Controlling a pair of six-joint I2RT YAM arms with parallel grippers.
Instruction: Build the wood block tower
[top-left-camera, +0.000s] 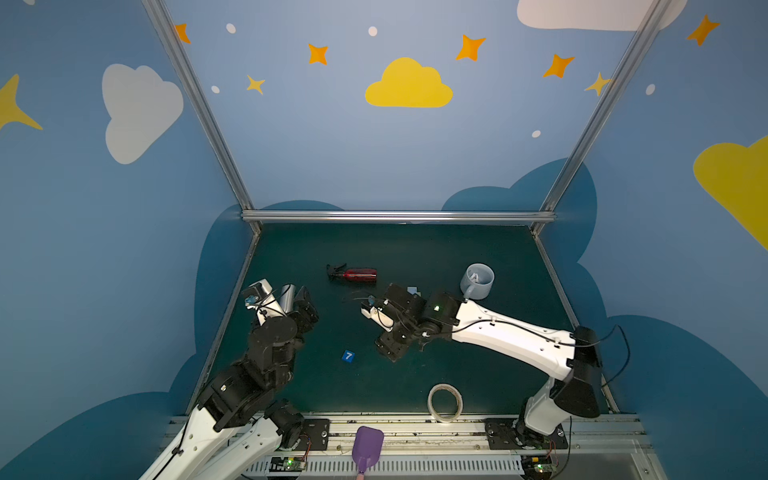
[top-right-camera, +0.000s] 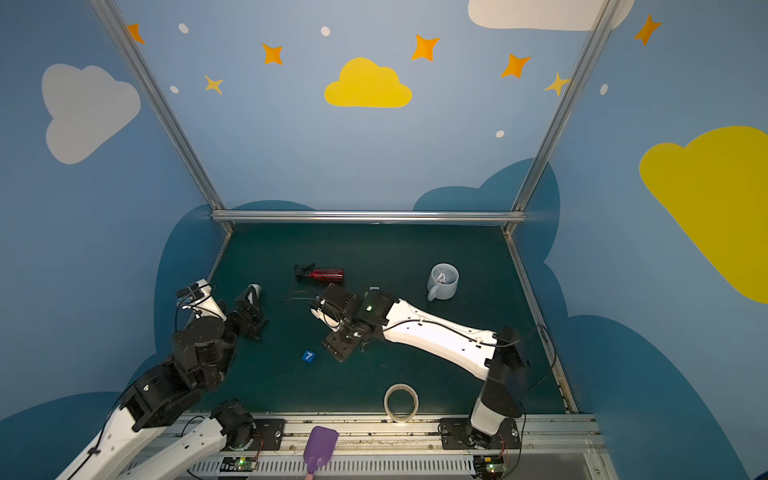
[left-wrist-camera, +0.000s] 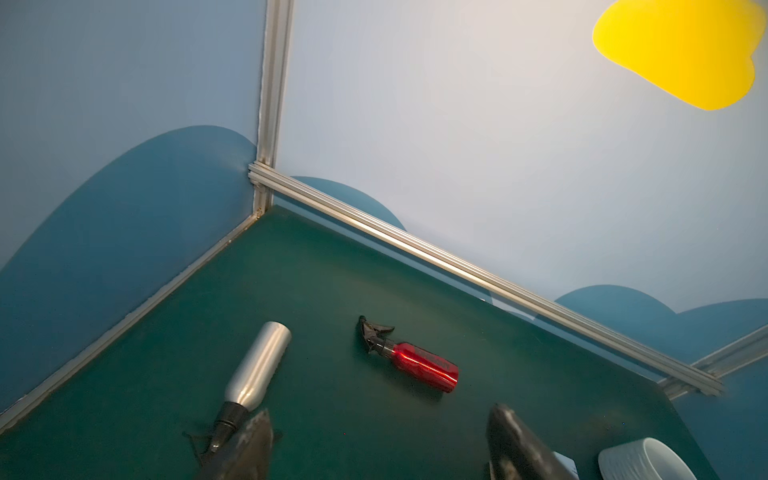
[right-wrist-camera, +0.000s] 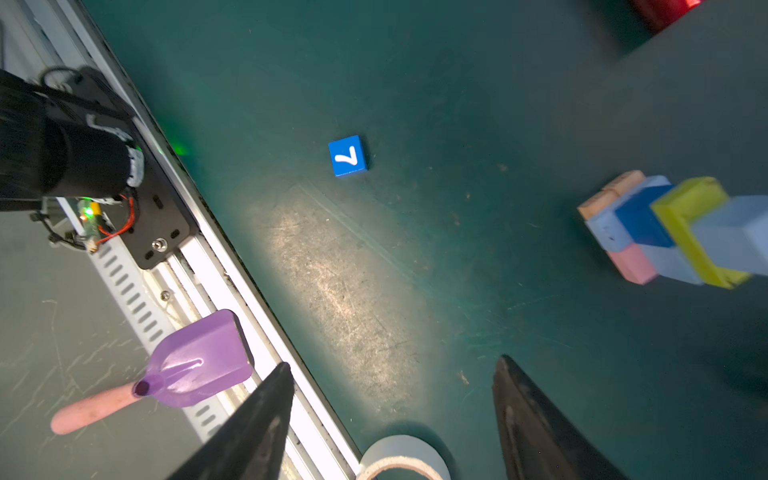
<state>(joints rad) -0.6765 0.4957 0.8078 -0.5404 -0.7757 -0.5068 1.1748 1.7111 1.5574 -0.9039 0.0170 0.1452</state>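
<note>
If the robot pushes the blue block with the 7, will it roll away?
Probably not. The blue block lies flat on the green table and has square edges, so it should slide rather than roll. It looks small and solid, so it is likely light and stiff. Its paint looks smooth, so it might slip a little when squeezed.

White-shelled arms (top-left-camera: 511, 336), black joints, thin black cables (top-left-camera: 626, 351), green indicator lights (top-left-camera: 436, 308), dark pointed fingers (right-wrist-camera: 257, 428).
</note>
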